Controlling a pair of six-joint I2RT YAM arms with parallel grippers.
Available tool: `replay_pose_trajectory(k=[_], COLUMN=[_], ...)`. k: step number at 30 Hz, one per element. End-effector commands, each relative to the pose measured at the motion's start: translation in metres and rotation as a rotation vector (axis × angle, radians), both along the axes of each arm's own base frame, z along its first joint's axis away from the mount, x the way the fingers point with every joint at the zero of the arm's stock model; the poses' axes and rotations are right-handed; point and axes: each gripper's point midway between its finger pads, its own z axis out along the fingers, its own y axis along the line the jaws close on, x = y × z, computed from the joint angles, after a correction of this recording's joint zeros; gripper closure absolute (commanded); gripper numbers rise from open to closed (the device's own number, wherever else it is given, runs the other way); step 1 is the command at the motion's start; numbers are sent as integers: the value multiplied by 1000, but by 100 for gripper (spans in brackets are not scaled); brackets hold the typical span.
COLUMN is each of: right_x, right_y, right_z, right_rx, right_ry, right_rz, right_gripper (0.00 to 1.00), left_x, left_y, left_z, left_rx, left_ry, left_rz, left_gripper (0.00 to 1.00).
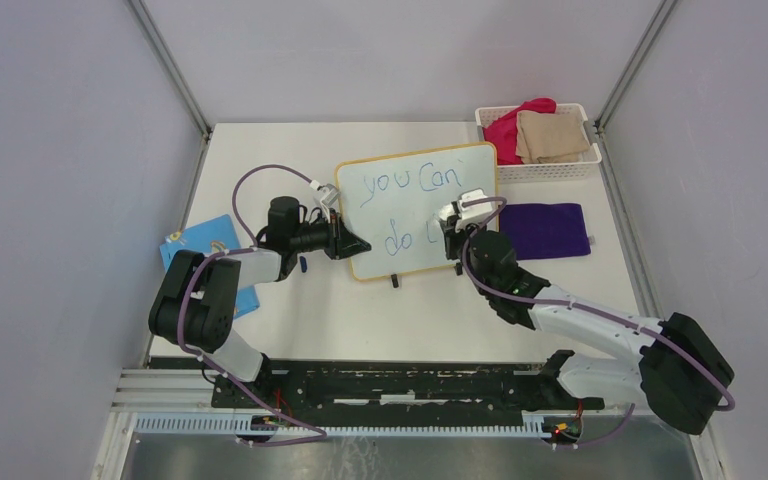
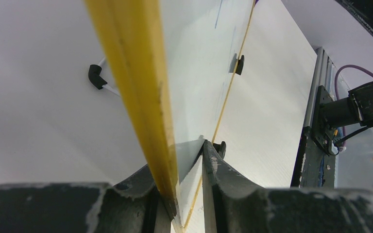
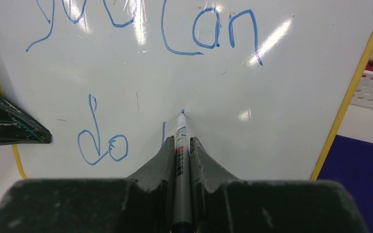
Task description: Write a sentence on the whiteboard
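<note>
The whiteboard point(image 1: 430, 215) stands tilted on the table, its yellow rim point(image 2: 131, 73) running between the jaws of my left gripper point(image 2: 177, 162), which is shut on the board's left edge point(image 1: 352, 243). My right gripper point(image 3: 182, 141) is shut on a grey marker point(image 3: 180, 165) whose blue tip point(image 3: 182, 112) touches the board's lower middle. The sentence point(image 3: 194, 36) reads "you Can" on the upper line and "do" point(image 3: 102, 145) below. A short blue stroke point(image 3: 163, 132) stands just left of the marker. In the top view my right gripper point(image 1: 452, 228) sits over the board's lower right.
A white basket point(image 1: 550, 170) holding pink and tan cloths stands at the back right. A purple cloth point(image 1: 545, 230) lies right of the board, and a blue card point(image 1: 200, 250) lies at the left under my left arm. The board's black feet point(image 2: 96, 76) rest on the table.
</note>
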Motion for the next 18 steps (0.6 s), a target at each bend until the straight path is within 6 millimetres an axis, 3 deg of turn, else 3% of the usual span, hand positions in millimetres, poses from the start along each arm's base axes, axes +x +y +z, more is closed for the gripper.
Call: replay_pose_trajectory(k=[1, 10, 18], right_x=[-6, -23, -36], right_y=[-7, -15, -19], right_z=[-13, -45, -62], right_rx=[17, 11, 22], right_ry=[17, 77, 112], right_rz=[-6, 20, 38], right_gripper=[100, 100, 100], left_x=[-14, -13, -14], left_y=[9, 9, 9], left_z=[-48, -48, -49], left_rx=[139, 138, 141], left_ry=[105, 105, 110], left_rz=[31, 31, 32], left_gripper=[98, 98, 98])
